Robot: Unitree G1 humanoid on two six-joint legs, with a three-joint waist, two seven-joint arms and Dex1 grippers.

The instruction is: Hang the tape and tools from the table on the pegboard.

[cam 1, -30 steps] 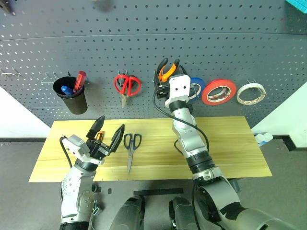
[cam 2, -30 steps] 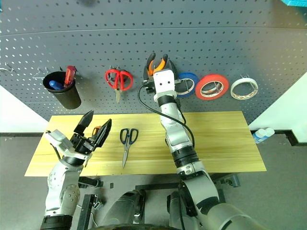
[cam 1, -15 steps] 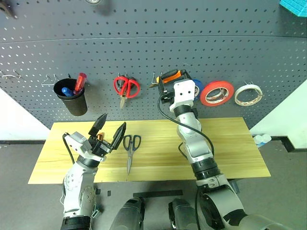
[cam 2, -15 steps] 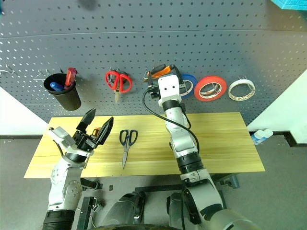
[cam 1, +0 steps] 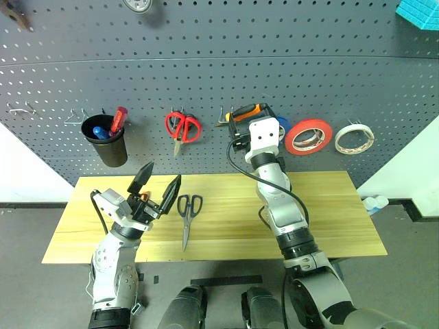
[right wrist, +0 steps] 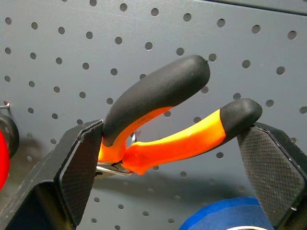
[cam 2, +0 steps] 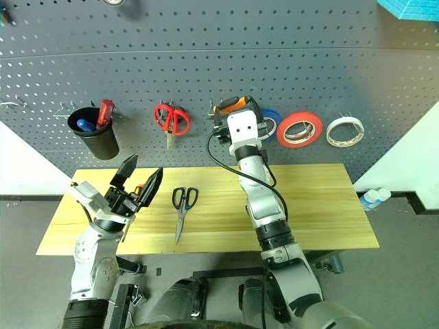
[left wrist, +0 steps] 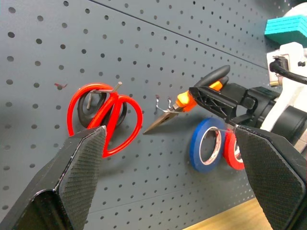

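Head views. Black round plastic cup hung on dark grey perforated pegboard: holds red-handled tool and blue-handled tool, ends hidden inside. Along the board to the right: red-handled scissors, orange-and-black-handled pliers, blue tape roll, red-orange tape roll, cream-white tape roll on its hook, well right of right gripper. Black-handled scissors flat on light yellowish wood-grain tabletop, just right of left gripper, spread wide and empty.

Against one second ago: pliers handles then upright, now lying sideways, angled up to the right; right gripper sits a little further right.

Left wrist view. Red scissors on one hook, pliers' metal nose at the next hook, blue and red-orange rolls beyond.

Right wrist view. Right gripper spread wide around pliers handles, one pad against each; nose at a hook, blue roll just below.
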